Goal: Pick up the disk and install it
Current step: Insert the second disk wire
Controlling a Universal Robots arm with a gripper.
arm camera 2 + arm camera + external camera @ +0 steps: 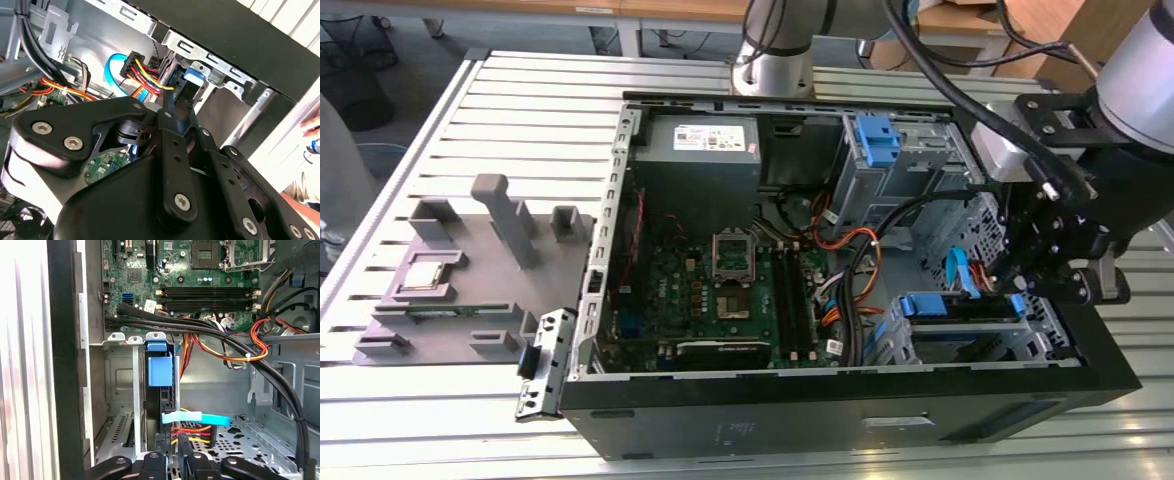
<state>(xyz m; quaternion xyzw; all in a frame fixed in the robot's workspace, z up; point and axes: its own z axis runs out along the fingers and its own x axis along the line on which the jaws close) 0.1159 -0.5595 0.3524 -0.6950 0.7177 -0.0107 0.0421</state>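
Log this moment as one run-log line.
claw: inside open black computer case, at drive bay | blue-framed silver disk: standing in bay slot | blue flat data cable: beside claw | grip: unclear

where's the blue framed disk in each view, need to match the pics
Exterior view: the disk in its bright blue plastic frame sits in the drive bay, toward the exterior view's right.
First wrist view: it stands edge-on in the metal bay slot.
Second wrist view: its blue end is beside the red-and-yellow wires.
Shared landmark: the light blue flat cable nearby.
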